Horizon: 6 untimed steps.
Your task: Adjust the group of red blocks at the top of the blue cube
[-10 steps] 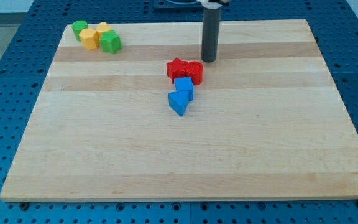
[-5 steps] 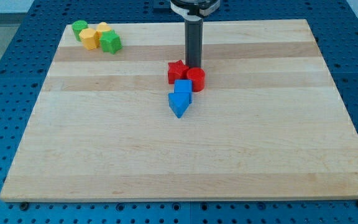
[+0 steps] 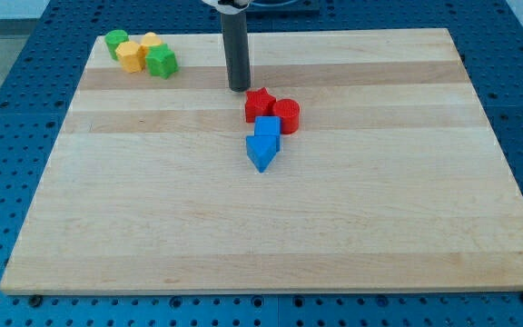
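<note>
Near the top middle of the board, my tip (image 3: 239, 88) rests on bare wood, holding nothing and touching no block. It stands just up and to the view's left of the red star block (image 3: 259, 103), with a small gap between them.

The red star block sits touching the red cylinder (image 3: 286, 115) on its right. Both lie against the top edge of the blue cube (image 3: 268, 129), and a blue wedge-shaped block (image 3: 261, 151) presses in just below the cube.

These red pieces look small, rigid and light, likely to slide easily on the smooth wooden board (image 3: 379, 200). The star's points will probably make it turn under an off-centre push, and the cylinder may roll aside, so contact is best made flat against the star's upper left side, pushing gently so the blue pair is not dragged along.

Well apart, at the board's top left corner, a cluster of two green blocks (image 3: 162, 62) and two yellow blocks (image 3: 131, 55) sits undisturbed.
</note>
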### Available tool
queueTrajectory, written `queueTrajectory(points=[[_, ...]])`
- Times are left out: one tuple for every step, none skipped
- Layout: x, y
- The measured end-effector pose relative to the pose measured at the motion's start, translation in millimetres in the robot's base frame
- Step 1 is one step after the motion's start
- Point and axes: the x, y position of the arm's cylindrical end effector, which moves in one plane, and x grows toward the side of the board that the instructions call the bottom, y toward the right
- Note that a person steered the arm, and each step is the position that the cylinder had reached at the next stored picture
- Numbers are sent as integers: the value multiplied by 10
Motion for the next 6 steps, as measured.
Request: queueTrajectory(points=[[42, 52], [134, 103], [201, 116], [306, 120], [449, 120], [495, 128]])
